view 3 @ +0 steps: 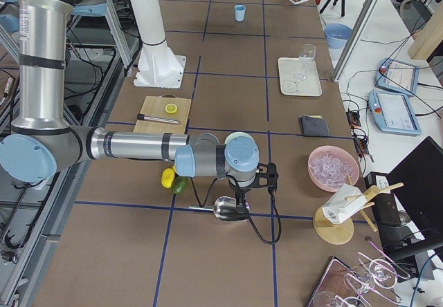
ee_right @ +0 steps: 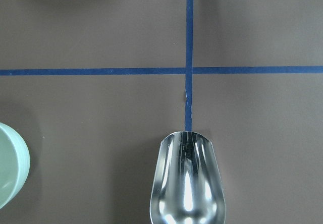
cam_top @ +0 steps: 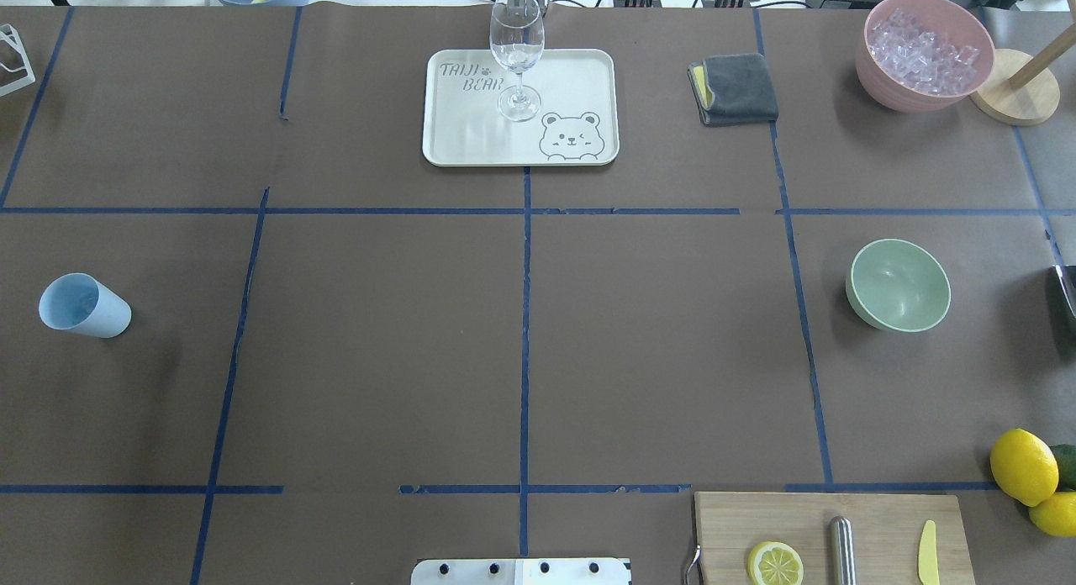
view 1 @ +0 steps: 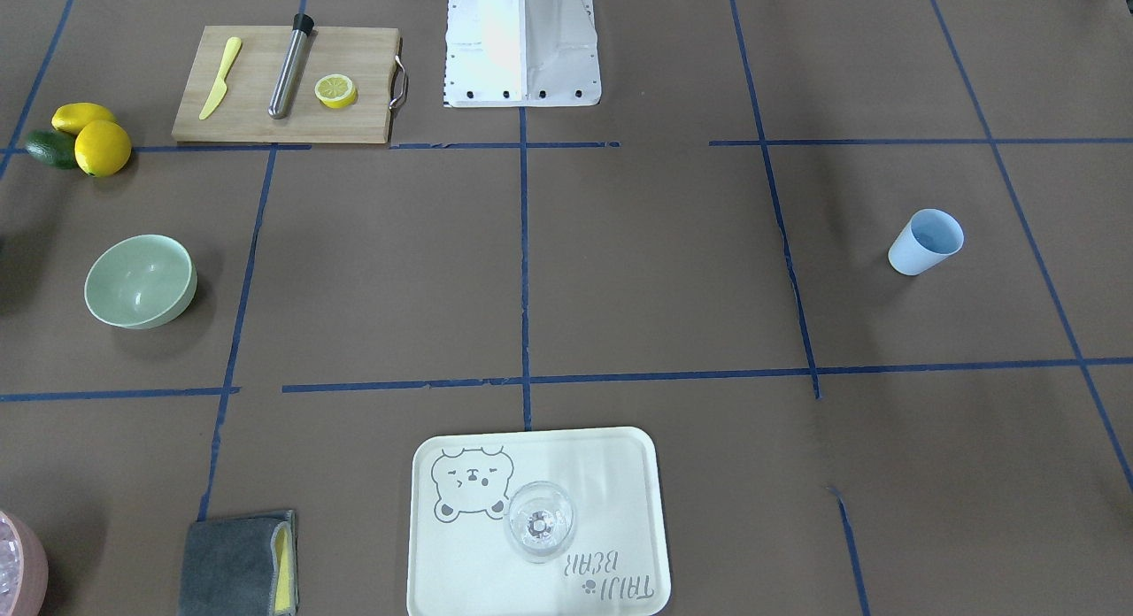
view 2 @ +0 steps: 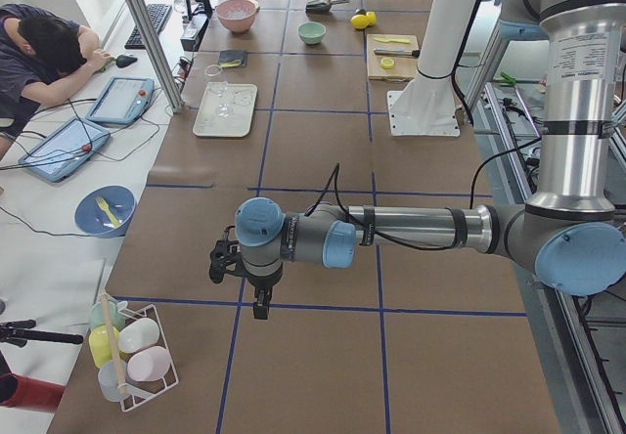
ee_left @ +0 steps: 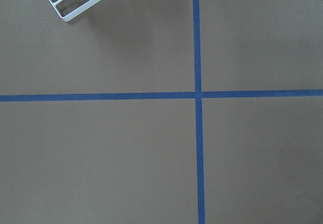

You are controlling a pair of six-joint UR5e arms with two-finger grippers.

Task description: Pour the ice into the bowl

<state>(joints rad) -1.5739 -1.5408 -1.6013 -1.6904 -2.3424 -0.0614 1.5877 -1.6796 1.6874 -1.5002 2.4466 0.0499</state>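
Gridding the brown-papered table, blue tape marks squares. The tray reads "TAIJI BEAR". The pink container, near the mint bowl, holds the ice. Whether the left gripper or the right gripper, seemingly above a scoop, is spread, I cannot tell.

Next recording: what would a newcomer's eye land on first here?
The pink bowl heaped with clear ice, at the table's far corner on the robot's right, stands out most. Nearer the robot, the mint-green bowl sits empty, and a shiny metal scoop fills the bottom of the right wrist view.
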